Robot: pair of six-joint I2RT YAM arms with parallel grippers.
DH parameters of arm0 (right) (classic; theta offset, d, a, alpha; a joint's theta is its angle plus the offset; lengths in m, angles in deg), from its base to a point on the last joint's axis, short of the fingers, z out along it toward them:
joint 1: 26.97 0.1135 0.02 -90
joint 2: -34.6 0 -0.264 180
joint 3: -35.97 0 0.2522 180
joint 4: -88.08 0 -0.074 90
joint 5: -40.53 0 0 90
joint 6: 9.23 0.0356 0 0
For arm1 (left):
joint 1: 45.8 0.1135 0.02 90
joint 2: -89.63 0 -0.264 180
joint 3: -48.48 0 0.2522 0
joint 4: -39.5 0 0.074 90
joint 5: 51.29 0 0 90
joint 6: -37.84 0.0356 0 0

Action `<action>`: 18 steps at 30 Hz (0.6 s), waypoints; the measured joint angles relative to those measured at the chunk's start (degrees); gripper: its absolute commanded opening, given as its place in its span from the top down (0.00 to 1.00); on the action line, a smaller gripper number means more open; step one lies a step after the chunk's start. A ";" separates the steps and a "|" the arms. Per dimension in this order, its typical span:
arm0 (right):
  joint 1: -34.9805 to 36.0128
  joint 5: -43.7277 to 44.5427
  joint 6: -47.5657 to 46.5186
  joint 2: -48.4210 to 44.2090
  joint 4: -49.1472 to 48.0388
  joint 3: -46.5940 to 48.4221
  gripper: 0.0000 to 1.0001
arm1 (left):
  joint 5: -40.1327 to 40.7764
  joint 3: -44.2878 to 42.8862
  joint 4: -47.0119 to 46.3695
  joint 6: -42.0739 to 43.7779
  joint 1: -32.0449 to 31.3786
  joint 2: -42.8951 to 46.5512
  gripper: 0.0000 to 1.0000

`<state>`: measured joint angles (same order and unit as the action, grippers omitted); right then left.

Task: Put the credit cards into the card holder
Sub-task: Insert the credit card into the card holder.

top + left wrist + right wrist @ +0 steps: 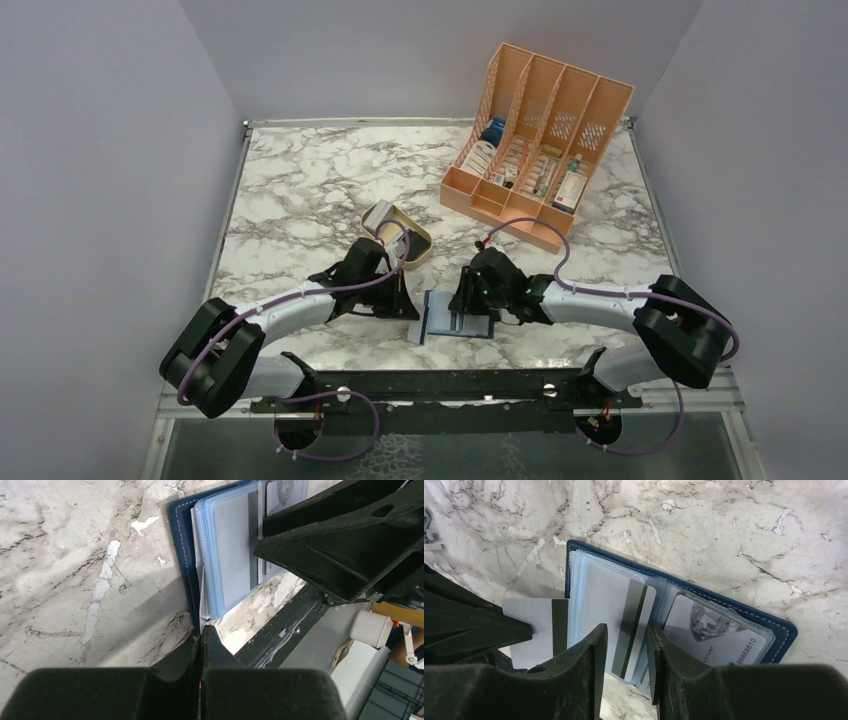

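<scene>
— Right, status re: both hands?

— My left hand [201, 637] is closed tight, tips pinching a loose card [535, 630] by one end. Card is white w/ a dark stripe. Its stripe end meets the left edge of the card holder [785, 632]. Whether it has entered a sleeve: can't tell. My right hand [626, 636] is part open w/ nothing gripped. Its fingers [589, 670] stand either side of a sleeved card's striped edge, tips low over the clear pages.

— Holder pos.?

— Lying open on the marble surface [300, 190], toward the near edge, btwn my two hands, navy cover underneath and sleeve pages up. Left page carries the sleeved card, dark stripe showing. Right page carries a second card [711, 630] w/ a faceted graphic and printed digits.

— Other items noted?

— Gold tin [405, 235] sits just behind my left hand. Peach file rack [540, 130] stands at the far right of the surface, well apart from the holder, w/ small items in its slots.
</scene>
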<state>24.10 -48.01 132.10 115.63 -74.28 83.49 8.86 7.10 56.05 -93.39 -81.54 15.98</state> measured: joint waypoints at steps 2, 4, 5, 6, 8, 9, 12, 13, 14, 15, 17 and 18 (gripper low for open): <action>0.00 0.00 -0.63 0.02 0.44 0.13 0.70 | 0.39 -0.13 0.33 0.22 0.00 0.15 1.00; 0.04 -0.04 -0.87 0.22 0.50 0.26 0.75 | 0.50 -0.13 0.57 0.26 0.00 0.13 1.00; 0.11 -0.04 -1.03 0.37 0.46 0.33 0.77 | 0.52 -0.13 0.61 0.26 0.00 0.13 1.00; 0.17 -0.09 -1.16 0.57 0.39 0.37 0.79 | 0.52 -0.13 0.68 0.26 0.00 0.13 1.00; 0.33 -0.13 -1.49 0.74 0.37 0.37 0.82 | 0.55 -0.13 0.76 0.26 0.00 0.11 1.00; 0.33 -0.15 -1.64 0.74 0.35 0.37 0.82 | 0.55 -0.13 0.76 0.26 0.00 0.09 1.00; 0.33 -0.11 -1.70 0.74 0.48 0.39 0.75 | 0.59 -0.68 1.38 0.28 0.00 -0.11 1.00; 0.37 -0.07 -1.70 0.72 0.81 0.52 0.72 | 0.72 -1.14 1.81 0.46 0.00 -0.17 1.00; 0.37 -0.02 -1.64 0.72 1.03 0.66 0.71 | 0.81 -1.49 2.03 0.55 0.00 -0.20 1.00; 0.37 0.04 -1.57 0.66 1.27 0.76 0.71 | 1.03 -2.08 2.56 0.72 0.00 -0.17 1.00; 0.37 0.35 -1.64 0.11 2.10 0.79 0.71 | 1.64 -3.30 3.39 1.03 0.00 -0.17 1.00; 0.37 0.46 -1.66 -0.35 2.60 0.79 0.71 | 2.05 -3.91 3.76 1.11 0.00 -0.11 1.00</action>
<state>24.47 -47.56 130.44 115.28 -71.68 84.27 10.92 3.19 59.81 -92.28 -81.54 15.87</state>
